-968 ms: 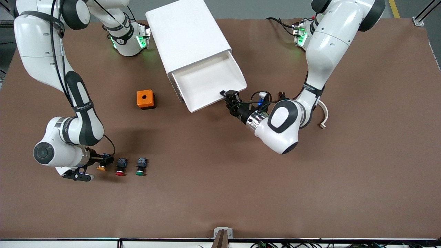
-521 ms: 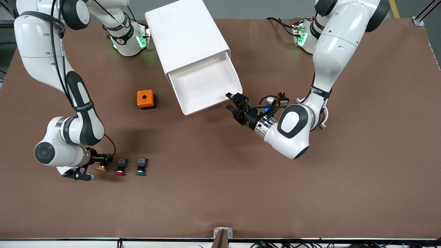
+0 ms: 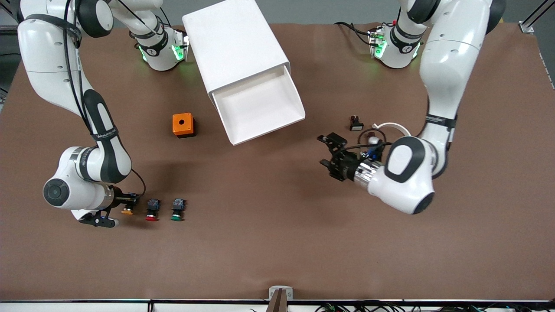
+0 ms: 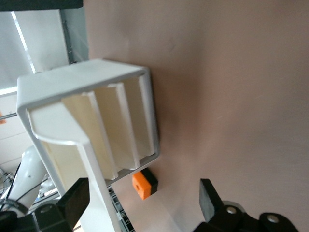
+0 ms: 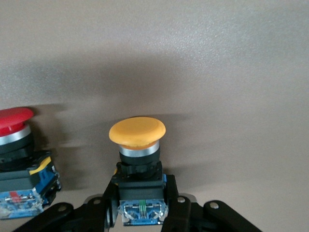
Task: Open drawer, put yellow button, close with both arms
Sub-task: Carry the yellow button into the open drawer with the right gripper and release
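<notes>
The white cabinet (image 3: 234, 43) lies on the table with its top drawer (image 3: 260, 106) pulled out and empty. The left wrist view shows the drawer's front lip (image 4: 91, 164). My left gripper (image 3: 323, 151) is open and empty, high over bare table, apart from the drawer toward the left arm's end; it also shows in the left wrist view (image 4: 143, 203). The yellow button (image 3: 127, 211) lies on the table near the right arm's end. My right gripper (image 3: 132, 200) is shut on its black-and-blue body, one finger on each side, as the right wrist view shows (image 5: 140, 208). The yellow cap (image 5: 137, 131) points away from the gripper.
A red button (image 3: 151, 209) and a green button (image 3: 177, 209) lie beside the yellow one. An orange box (image 3: 183, 125) stands beside the drawer toward the right arm's end. A small black part (image 3: 356, 125) and a white curved piece (image 3: 392, 126) lie by the left arm.
My left gripper has let go of the drawer's front corner and drawn away toward the left arm's end. The drawer shifted slightly. The right arm has not moved.
</notes>
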